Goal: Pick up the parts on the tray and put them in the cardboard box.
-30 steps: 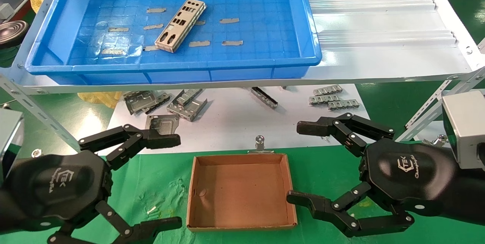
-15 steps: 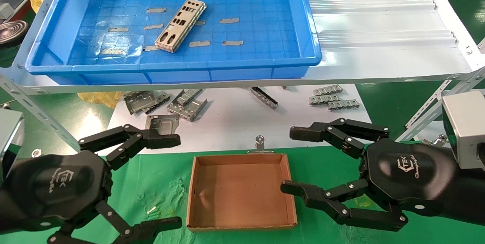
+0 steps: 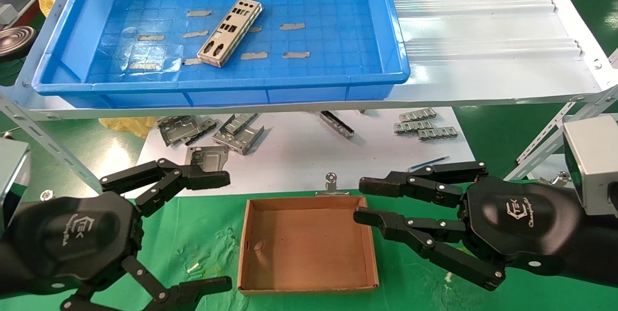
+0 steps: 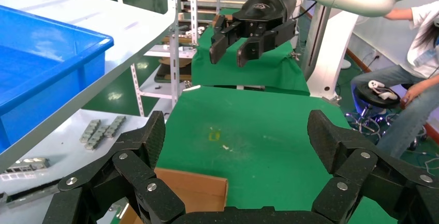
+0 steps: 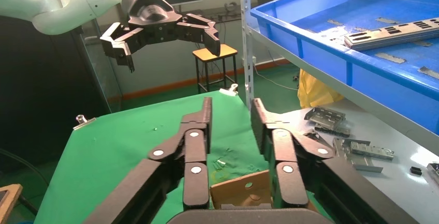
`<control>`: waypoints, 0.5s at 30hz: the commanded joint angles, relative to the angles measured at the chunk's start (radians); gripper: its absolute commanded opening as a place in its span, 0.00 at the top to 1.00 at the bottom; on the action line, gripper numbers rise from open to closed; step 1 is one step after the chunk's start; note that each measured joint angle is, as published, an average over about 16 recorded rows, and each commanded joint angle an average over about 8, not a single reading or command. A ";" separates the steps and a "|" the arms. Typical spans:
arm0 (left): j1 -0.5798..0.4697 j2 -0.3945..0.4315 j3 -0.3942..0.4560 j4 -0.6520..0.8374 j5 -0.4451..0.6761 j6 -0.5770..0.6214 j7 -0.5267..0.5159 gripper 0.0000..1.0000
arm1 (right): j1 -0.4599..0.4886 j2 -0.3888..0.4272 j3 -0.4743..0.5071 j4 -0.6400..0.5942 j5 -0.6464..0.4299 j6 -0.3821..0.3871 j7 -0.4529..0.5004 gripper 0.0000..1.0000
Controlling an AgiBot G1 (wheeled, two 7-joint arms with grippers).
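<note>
One part [image 3: 230, 32]: in the head view, a silver plate lying aslant on the floor of the tray, about the middle, its long axis running from 1 o'clock to 7 o'clock.
Tray [image 3: 219, 82]: blue, on the white shelf [image 3: 487, 35] at 12 o'clock of the scene; grey tape strips [image 3: 292, 26] lie scattered on its floor around the plate.
Box [image 3: 307, 244]: brown cardboard, on the green cloth [image 3: 203, 238] at 6 o'clock, nothing inside it.
Brackets [image 3: 239, 131]: bent grey metal pieces on the white board [image 3: 299, 156] under the shelf, between tray and box.
Right claw [image 3: 359, 201]: at 3 o'clock of the box, its tips just over the box's far right corner, fingers drawn near each other with a narrow gap, gripping nothing.
Left claw [image 3: 223, 231]: at 9 o'clock of the box, fingers spread wide, gripping nothing.

Left wrist view, own claw [image 4: 237, 137]: fingers wide apart over the green cloth [image 4: 259, 125], a corner of the box [image 4: 194, 190] just below.
Left wrist view, other claw [image 4: 233, 52]: farther off above the cloth, fingers nearly together.

Right wrist view, own claw [image 5: 231, 113]: fingers close and parallel, a slim gap between, the box [image 5: 240, 190] wall beneath.
Right wrist view, tray [image 5: 331, 53]: up on the shelf with the plate [image 5: 393, 31] lying in it.
Right wrist view, other claw [image 5: 160, 36]: farther off, fingers spread.
</note>
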 commanded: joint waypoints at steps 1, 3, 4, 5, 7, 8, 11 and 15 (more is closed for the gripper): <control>0.000 0.000 0.000 0.000 0.000 0.000 0.000 0.00 | 0.000 0.000 0.000 0.000 0.000 0.000 0.000 1.00; 0.000 0.000 0.000 0.000 0.000 0.000 0.000 0.00 | 0.000 0.000 0.000 0.000 0.000 0.000 0.000 1.00; 0.000 0.000 0.000 0.000 0.000 0.000 0.000 0.00 | 0.000 0.000 0.000 0.000 0.000 0.000 0.000 1.00; 0.000 0.000 0.000 0.000 0.000 0.000 0.000 0.00 | 0.000 0.000 0.000 0.000 0.000 0.000 0.000 1.00; 0.000 0.000 0.000 0.000 0.000 0.000 0.000 0.00 | 0.000 0.000 0.000 0.000 0.000 0.000 0.000 1.00; -0.001 0.000 0.000 0.000 0.000 0.000 0.000 0.00 | 0.000 0.000 0.000 0.000 0.000 0.000 0.000 1.00; -0.017 0.003 -0.001 -0.001 0.008 -0.005 0.004 0.00 | 0.000 0.000 0.000 0.000 0.000 0.000 0.000 1.00; -0.094 0.023 0.008 0.018 0.044 -0.014 -0.002 0.00 | 0.000 0.000 0.000 0.000 0.000 0.000 0.000 1.00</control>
